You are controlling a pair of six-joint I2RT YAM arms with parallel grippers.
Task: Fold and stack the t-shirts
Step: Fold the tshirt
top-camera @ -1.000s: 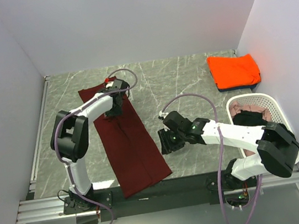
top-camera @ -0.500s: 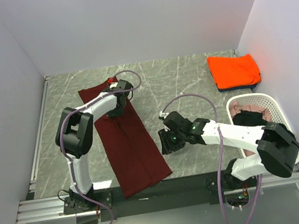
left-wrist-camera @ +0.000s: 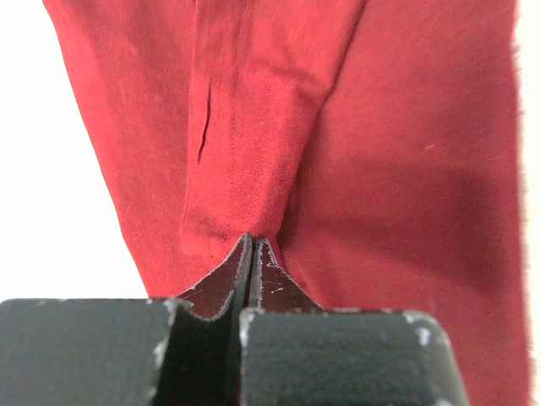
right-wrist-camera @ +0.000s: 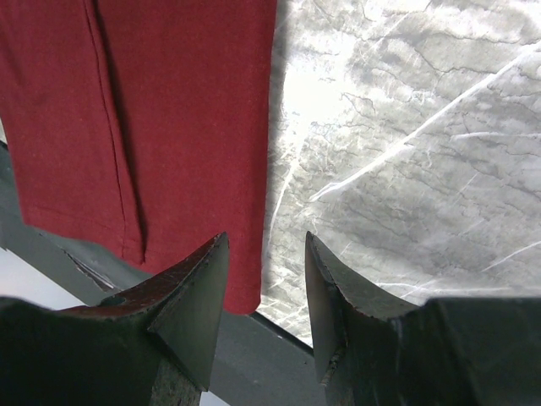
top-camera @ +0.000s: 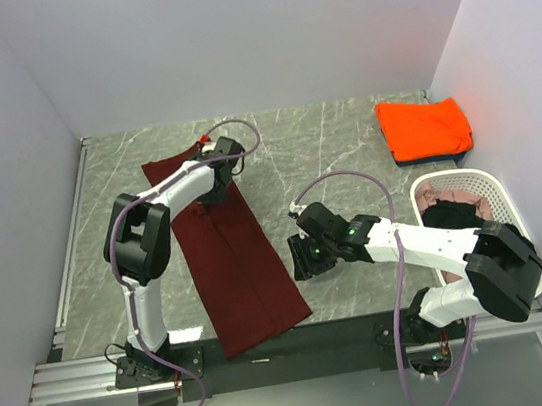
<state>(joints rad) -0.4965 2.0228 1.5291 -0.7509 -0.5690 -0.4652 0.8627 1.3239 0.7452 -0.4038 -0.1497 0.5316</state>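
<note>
Left gripper [left-wrist-camera: 252, 243] closed, apparently on a fold of the maroon t-shirt [left-wrist-camera: 406, 169] near its far end

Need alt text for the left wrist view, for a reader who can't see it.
The left gripper is shut, its dark fingertips pinching the edge of a folded flap on a dark maroon cloth t-shirt. The shirt fills nearly the whole frame, with a washed-out bright strip along the left.

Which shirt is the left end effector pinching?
The maroon shirt, spread lengthwise at left; the orange shirt lies folded in the far right corner, untouched.
</note>
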